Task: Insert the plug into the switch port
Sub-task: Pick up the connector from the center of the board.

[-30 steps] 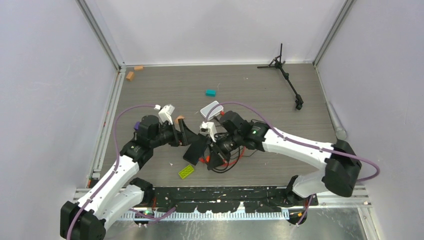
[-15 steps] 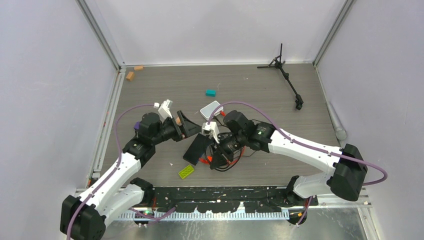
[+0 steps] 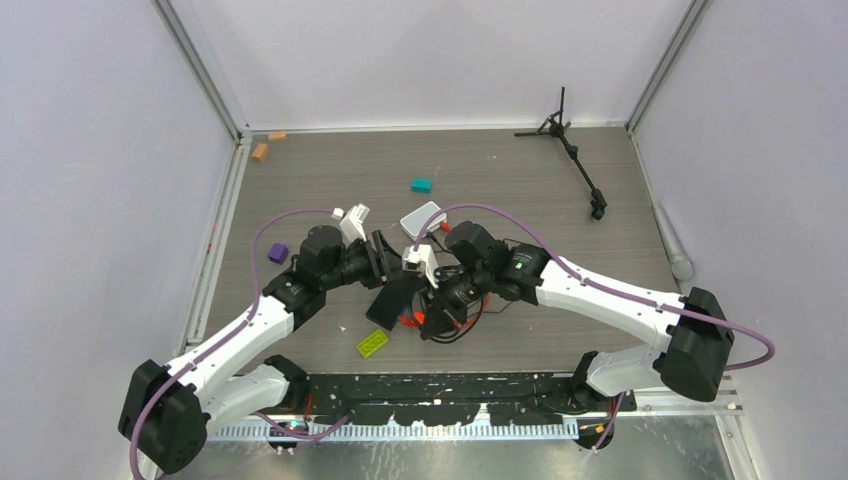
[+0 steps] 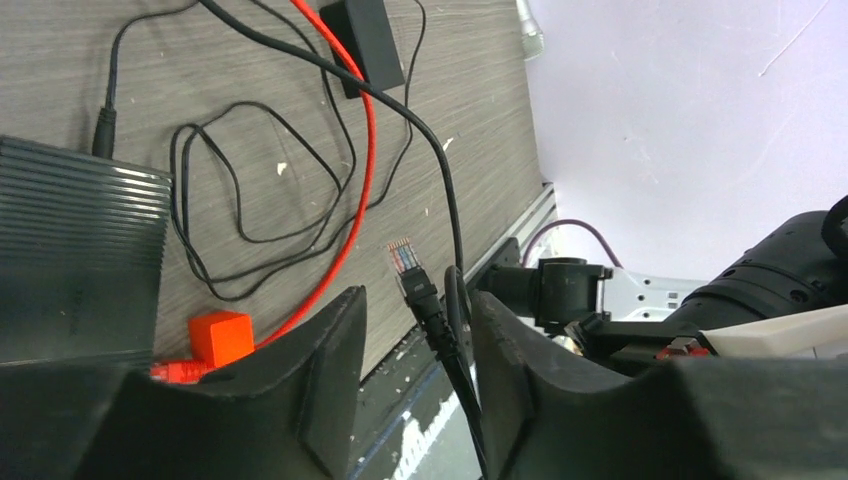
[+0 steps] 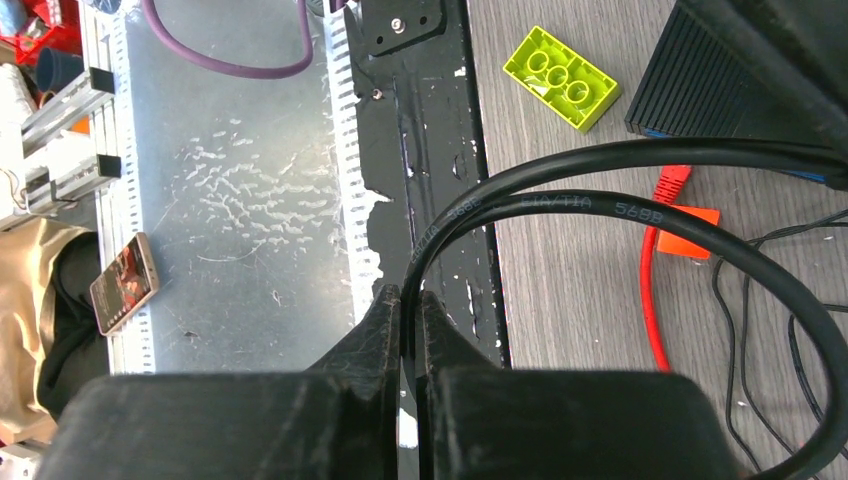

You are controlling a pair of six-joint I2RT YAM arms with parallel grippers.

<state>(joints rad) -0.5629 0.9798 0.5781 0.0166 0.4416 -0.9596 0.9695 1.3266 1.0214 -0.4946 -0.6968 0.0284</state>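
ok so where this stands: not done, as far as I can see.

The plug [image 5: 675,180] on the end of the red-orange cable [image 4: 365,170] sits low on the table [image 4: 60,60], right up against the near edge of the black ribbed switch [image 5: 740,70], just beside a little orange block [image 4: 220,335]. Neither wrist view shows the port face, so I honestly can't tell if it's seated or just lying against the housing. Neither arm is on it.

What the arms are busy with is a thick black cable [image 5: 620,205]. The right end effector [image 5: 410,295] is pinched together on it, with the loop arching out over the table. The far end of that cable has a clear connector [image 4: 403,258] with coloured wires showing. It hangs in the air between the fingers [image 4: 330,360] of the left end effector [image 4: 418,300], pointing up and away from them. Those jaws are apart, with the cable nearer one finger and a gap on the other side, so that's a straddle and not a grip.

My read: this is the regrasp/handover stage. What's left is closing on the connector, turning it toward the switch, lining it up with a port and pushing it home. The thin black wire tangle and the power brick [image 4: 365,40] sit close by and could snag.
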